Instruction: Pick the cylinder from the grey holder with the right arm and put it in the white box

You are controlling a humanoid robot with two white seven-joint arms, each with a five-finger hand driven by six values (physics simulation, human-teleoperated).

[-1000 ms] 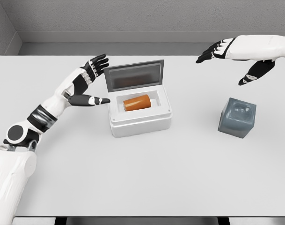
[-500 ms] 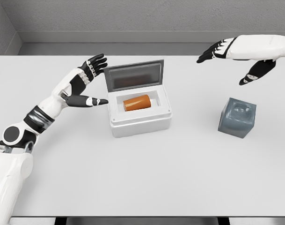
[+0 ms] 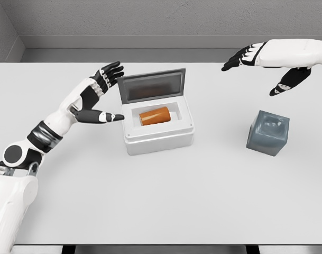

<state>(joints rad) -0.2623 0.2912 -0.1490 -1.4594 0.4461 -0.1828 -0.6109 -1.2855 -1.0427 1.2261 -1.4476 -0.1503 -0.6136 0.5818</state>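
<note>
Shifting slightly, the left hand (image 3: 99, 94) is hovering open at 9 o'clock of the white rectangular box (image 3: 158, 138). Inside is lying the orange cylinder (image 3: 154, 116), long axis 9-to-3. The right hand (image 3: 266, 66) is hanging spread, empty, at 12 o'clock of the grey cube holder (image 3: 268, 133).

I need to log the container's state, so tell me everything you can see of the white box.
The white box is a small rectangular case with rounded edges, plastic-looking. It sits upright on the table, left of centre. Its hinged lid, grey inside, stands open at the back. An orange cylinder lies on its side in the white recess. The left hand, open, is just left of the box without touching it. The grey holder stands well apart on its right.
</note>
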